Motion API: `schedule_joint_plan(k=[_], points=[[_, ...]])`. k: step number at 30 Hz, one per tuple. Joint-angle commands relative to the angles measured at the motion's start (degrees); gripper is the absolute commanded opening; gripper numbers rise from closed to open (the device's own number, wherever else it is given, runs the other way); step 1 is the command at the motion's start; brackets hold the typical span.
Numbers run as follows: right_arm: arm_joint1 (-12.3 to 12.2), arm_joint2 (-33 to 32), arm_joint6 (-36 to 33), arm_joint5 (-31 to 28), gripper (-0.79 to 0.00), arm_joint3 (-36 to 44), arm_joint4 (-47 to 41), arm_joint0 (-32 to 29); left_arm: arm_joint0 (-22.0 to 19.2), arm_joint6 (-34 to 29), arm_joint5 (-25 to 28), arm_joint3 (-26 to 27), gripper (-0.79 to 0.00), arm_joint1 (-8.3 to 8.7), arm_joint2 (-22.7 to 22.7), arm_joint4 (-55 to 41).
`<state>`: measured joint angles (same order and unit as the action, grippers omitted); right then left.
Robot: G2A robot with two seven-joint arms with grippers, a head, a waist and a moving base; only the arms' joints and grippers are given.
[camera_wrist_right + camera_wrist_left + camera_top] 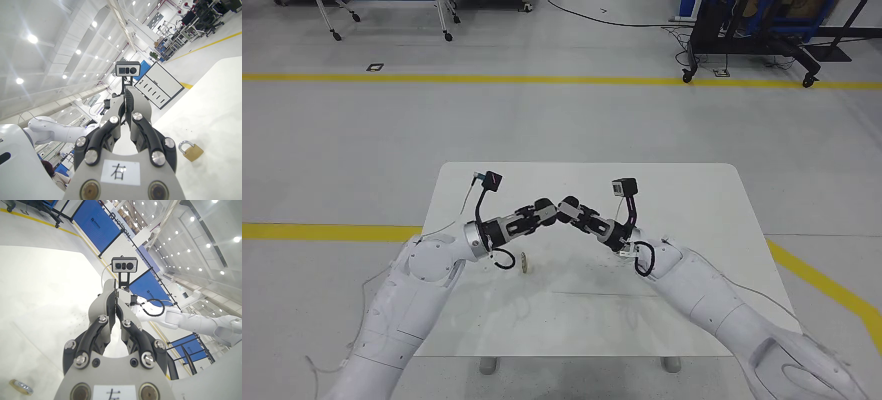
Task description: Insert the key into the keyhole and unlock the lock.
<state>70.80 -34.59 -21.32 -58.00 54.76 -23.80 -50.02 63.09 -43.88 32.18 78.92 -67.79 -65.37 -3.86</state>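
A brass padlock (527,263) with a silver shackle stands on edge on the white table (692,200), left of its middle and under the left arm. It also shows in the left wrist view (20,386) and the right wrist view (191,149). Both arms are raised above the table's middle, and their grippers meet tip to tip. My left gripper (114,289) (545,212) is shut, pads pressed together. My right gripper (127,92) (570,210) is shut too. I cannot tell whether either one pinches anything. Both hang well above the padlock.
Wide bare tabletop lies to the right and at the back. Beyond the table are a grey floor with yellow lines, blue panel fences (98,232) and a white drawer cabinet (160,89).
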Motion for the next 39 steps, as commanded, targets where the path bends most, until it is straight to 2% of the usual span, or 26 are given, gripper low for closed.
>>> schedule_joint_plan(k=[1, 10, 16, 19, 21, 24, 27, 30, 33, 34, 37, 39], points=[[0.1, -0.6, -0.3, 0.0, 0.0, 0.1, 0.1, -0.3, 0.1, 0.3, 0.1, 0.1, -0.785, 0.08, -0.3, -0.1], [0.1, -0.8, -0.4, 0.0, 0.0, 0.1, 0.2, -0.3, 0.6, 0.4, 0.6, 0.6, -0.785, 0.8, -3.3, -1.8], [0.1, -0.9, -0.3, 0.4, 0.0, 0.1, 0.4, -0.4, 1.0, -0.6, 0.4, 1.3, -0.785, 1.08, -3.6, -1.6], [-0.7, -2.9, 0.2, 3.2, 0.0, -1.0, 6.9, 0.1, 1.0, -1.3, -0.1, 1.5, -0.785, 1.24, -3.6, -0.6], [-1.6, -5.1, 2.5, 5.5, 0.0, -1.5, 15.2, 0.4, 1.1, -2.0, -0.1, 1.7, -0.785, 1.35, -3.6, -0.5], [-3.1, -7.7, 5.0, 8.7, 0.0, 1.8, 26.5, -1.4, 0.9, -3.6, -0.7, 1.9, -0.785, 1.53, -3.3, 0.3], [-4.7, -9.8, 1.7, 9.3, 0.0, 5.6, 30.6, -3.6, 0.1, -6.4, -2.7, 1.7, -0.785, 1.68, -2.4, 2.0], [-5.8, -11.1, -3.6, 9.5, 0.0, 8.6, 30.1, -5.3, -0.7, -9.5, -3.7, 1.4, -0.785, 1.73, -1.1, 2.5], [-6.5, -12.1, -7.8, 8.9, -0.111, 10.4, 27.6, -6.3, -1.6, -11.3, -4.9, 0.8, -0.785, 1.7, 0.1, 3.3], [-6.6, -12.2, -9.1, 8.4, -0.175, 10.8, 26.5, -6.5, -1.8, -11.9, -4.8, 0.8, -0.785, 1.67, 0.6, 3.3], [-7.0, -12.5, -12.5, 8.6, -0.209, 11.3, 24.3, -6.6, -2.3, -12.6, -4.7, 0.5, -0.785, 1.62, 1.7, 4.1], [-7.0, -12.7, -13.4, 9.4, -0.268, 11.5, 23.7, -6.6, -2.6, -12.9, -4.4, 0.3, -0.785, 1.59, 2.2, 4.1]])
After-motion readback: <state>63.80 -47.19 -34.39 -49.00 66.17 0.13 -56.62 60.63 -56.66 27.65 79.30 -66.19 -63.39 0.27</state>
